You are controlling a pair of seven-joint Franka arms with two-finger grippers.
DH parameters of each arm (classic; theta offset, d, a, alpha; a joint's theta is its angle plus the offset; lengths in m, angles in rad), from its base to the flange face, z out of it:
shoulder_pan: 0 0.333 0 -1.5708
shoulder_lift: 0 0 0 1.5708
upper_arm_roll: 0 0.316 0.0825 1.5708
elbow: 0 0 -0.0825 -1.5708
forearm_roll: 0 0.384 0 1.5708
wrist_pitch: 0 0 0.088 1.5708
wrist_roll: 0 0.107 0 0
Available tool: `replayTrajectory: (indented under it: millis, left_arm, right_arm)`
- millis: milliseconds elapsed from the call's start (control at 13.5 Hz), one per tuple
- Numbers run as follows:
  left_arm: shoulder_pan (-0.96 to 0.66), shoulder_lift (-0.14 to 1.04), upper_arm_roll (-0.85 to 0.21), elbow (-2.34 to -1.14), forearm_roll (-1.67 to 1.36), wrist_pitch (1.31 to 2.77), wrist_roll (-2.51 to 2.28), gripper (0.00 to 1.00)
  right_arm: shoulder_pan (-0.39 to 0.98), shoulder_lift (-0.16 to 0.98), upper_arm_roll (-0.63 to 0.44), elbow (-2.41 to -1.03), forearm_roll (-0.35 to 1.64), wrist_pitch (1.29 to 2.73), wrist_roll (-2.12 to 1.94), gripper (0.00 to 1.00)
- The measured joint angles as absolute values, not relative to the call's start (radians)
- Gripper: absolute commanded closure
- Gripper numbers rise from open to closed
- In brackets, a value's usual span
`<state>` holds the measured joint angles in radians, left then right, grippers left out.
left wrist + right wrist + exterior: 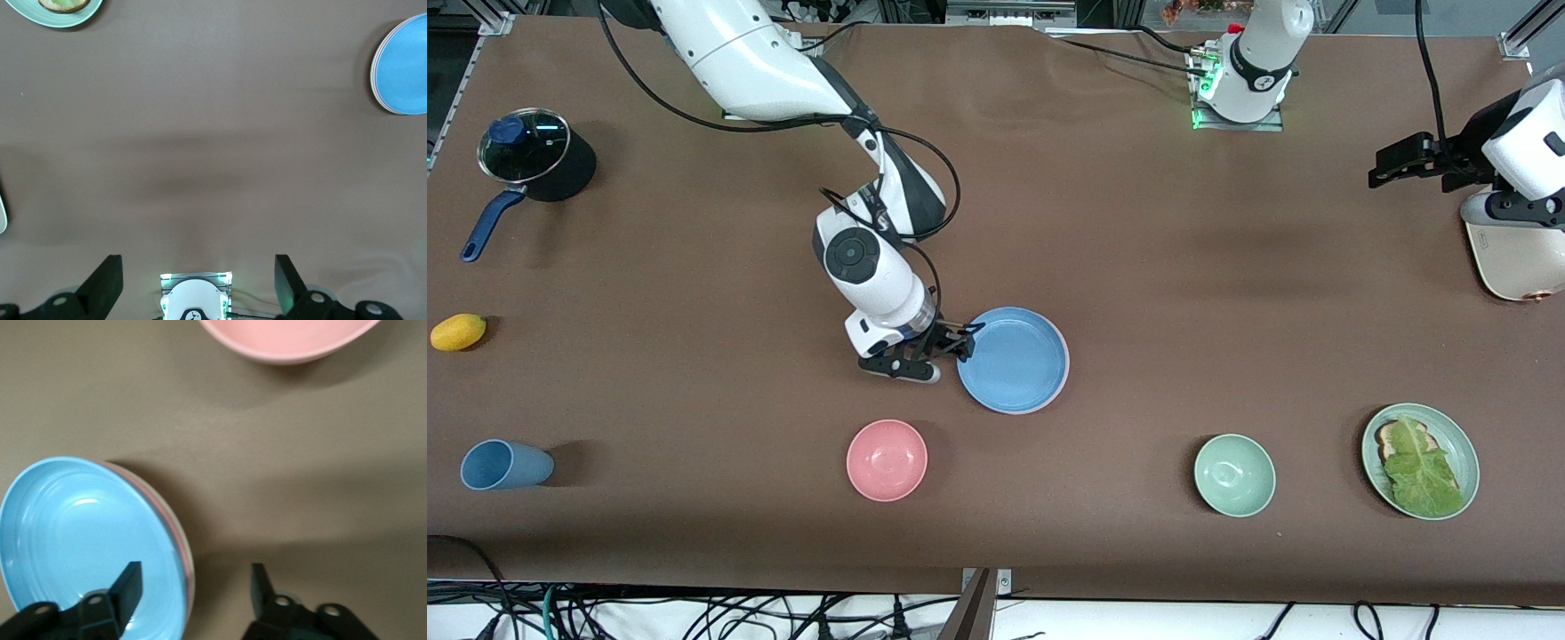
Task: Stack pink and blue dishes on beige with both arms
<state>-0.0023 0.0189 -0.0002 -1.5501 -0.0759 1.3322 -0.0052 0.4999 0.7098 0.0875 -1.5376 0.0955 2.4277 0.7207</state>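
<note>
The blue plate (pixel 1014 360) lies in the middle of the table on top of a stack. In the right wrist view the blue plate (pixel 80 533) sits on a thin pink rim (pixel 181 550), with a pale beige rim (pixel 167 507) under that. My right gripper (pixel 959 345) is open and low at the stack's edge toward the right arm's end. Its jaws straddle the rim (pixel 197 587), one finger (pixel 127 583) over the blue plate and the other over bare table. My left gripper (pixel 1380 171) waits open in the air (pixel 198 283) over the left arm's end, holding nothing.
A pink bowl (pixel 887 460), green bowl (pixel 1234 475) and green plate with toast and lettuce (pixel 1420 460) stand nearer the front camera. A blue cup (pixel 503 465), yellow fruit (pixel 458 332) and lidded pot (pixel 534 156) occupy the right arm's end. A white appliance (pixel 1516 262) is under the left arm.
</note>
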Motion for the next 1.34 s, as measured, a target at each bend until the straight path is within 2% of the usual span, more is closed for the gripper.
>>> replayTrajectory:
  millis: [223,519,890,1039,1336]
  left_arm:
    - [-0.002,0.019,0.000,-1.550,-0.076,1.332,-0.005,0.00]
    - [-0.001,0.019,0.001,-1.549,-0.076,1.332,-0.005,0.00]
    - [-0.001,0.019,0.001,-1.548,-0.076,1.332,-0.005,0.00]
    - [-0.001,0.020,0.001,-1.548,-0.076,1.332,-0.005,0.00]
    - [-0.001,0.020,0.001,-1.548,-0.076,1.332,-0.005,0.00]
  right_arm:
    - [0.500,0.626,0.022,-1.528,0.092,2.250,0.633,0.00]
    - [0.497,0.502,-0.127,-1.525,0.093,1.983,0.372,0.00]
    - [0.495,0.371,-0.312,-1.520,0.093,1.892,0.152,0.00]
    - [0.494,0.334,-0.356,-1.491,0.094,1.850,0.139,0.00]
    - [0.495,0.303,-0.415,-1.349,0.094,1.599,0.043,0.00]
